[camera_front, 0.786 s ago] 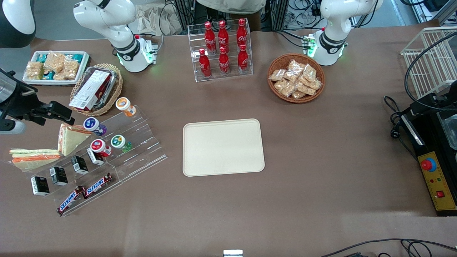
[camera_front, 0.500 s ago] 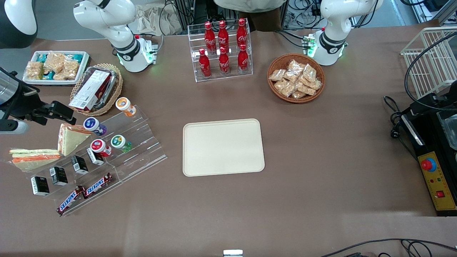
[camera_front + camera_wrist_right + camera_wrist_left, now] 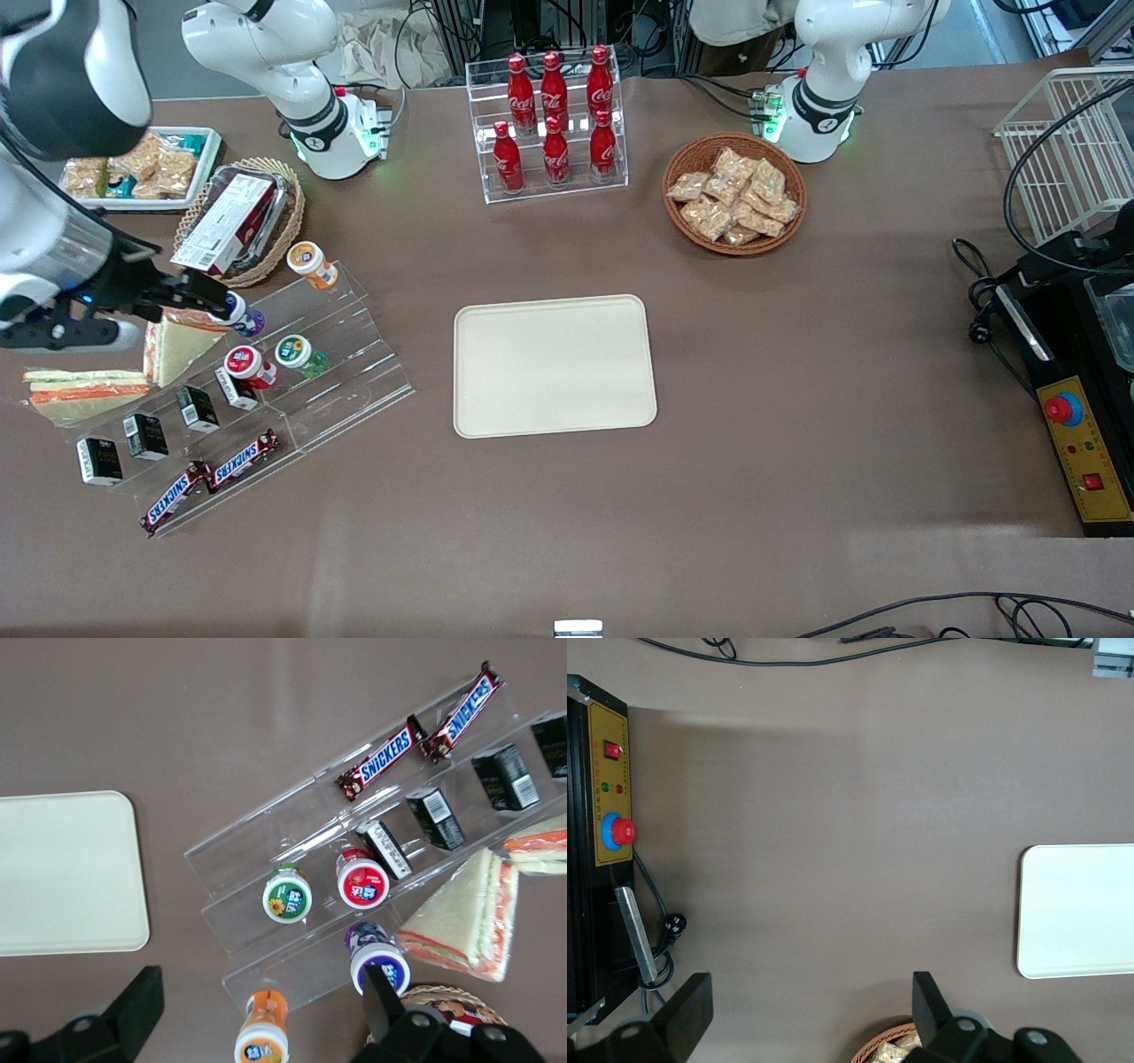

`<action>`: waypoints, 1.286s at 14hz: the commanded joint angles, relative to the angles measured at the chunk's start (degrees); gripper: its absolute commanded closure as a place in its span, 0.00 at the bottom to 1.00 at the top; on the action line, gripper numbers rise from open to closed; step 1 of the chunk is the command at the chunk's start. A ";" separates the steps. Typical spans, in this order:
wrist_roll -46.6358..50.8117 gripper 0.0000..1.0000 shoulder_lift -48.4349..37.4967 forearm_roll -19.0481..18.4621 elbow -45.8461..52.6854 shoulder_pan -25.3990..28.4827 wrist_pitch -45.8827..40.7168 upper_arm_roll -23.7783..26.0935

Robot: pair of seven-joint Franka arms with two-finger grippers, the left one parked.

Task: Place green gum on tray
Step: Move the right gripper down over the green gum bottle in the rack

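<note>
The green gum [image 3: 297,353] lies on a middle step of a clear stepped stand [image 3: 354,372], beside a red-bodied bottle [image 3: 248,365]; its white lid shows in the right wrist view [image 3: 286,897]. The cream tray [image 3: 554,365] lies flat on the table, toward the parked arm's end from the stand, and also shows in the right wrist view [image 3: 62,873]. My gripper [image 3: 190,291] hangs above the stand's upper steps, over a purple bottle [image 3: 239,316]. It is open and empty [image 3: 259,1005], farther from the front camera than the green gum.
An orange bottle [image 3: 310,263] lies on the top step. Black boxes [image 3: 146,436] and Snickers bars [image 3: 213,478] fill the lower steps. Sandwiches [image 3: 173,346] and a basket with a box [image 3: 239,221] lie beside the stand. A cola rack [image 3: 554,124] and a snack basket [image 3: 735,195] stand farther back.
My gripper has moved only a little and now hangs over the purple bottle. The bottles and the tray have not moved.
</note>
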 commanded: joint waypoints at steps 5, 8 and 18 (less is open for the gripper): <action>-0.29 0.00 -1.32 -2.53 -17.96 0.10 18.45 0.12; -0.29 0.00 -0.62 -2.53 -24.47 0.62 26.72 0.20; -0.20 0.00 3.69 -2.53 -31.87 1.41 40.09 0.20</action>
